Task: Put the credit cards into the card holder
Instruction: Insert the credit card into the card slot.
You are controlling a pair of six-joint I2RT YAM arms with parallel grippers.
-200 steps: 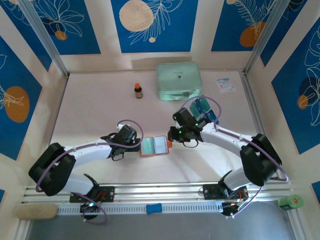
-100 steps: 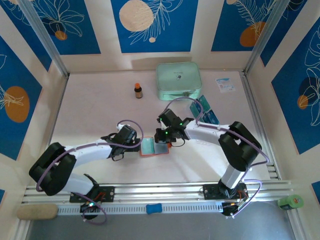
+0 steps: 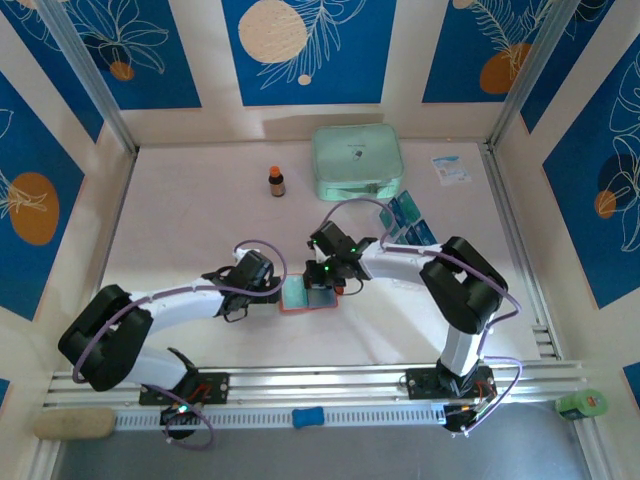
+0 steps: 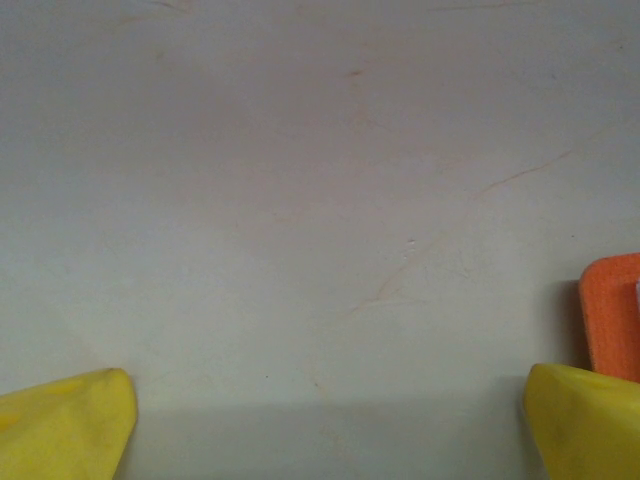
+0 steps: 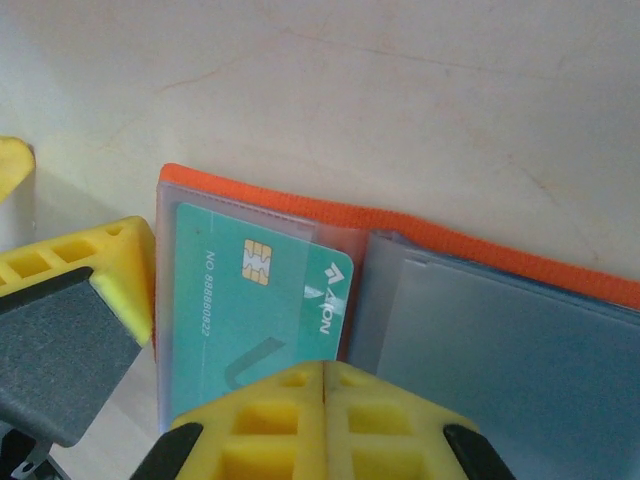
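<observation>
Masking credit card [image 5: 255, 300] edge, closed right jaws, perhaps pinching

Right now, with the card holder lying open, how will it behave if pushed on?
Probably floppy: the card holder is a thin orange fold with clear sleeves that look soft. Likely light and apt to slide on the smooth table, unless the left gripper beside its edge braces it.

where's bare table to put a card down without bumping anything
Free: table left of the bottle to the left wall; near strip between holder and rail. Crowded: the middle, left hand and right hand at the holder; far right, with case, slip and cards.
</observation>
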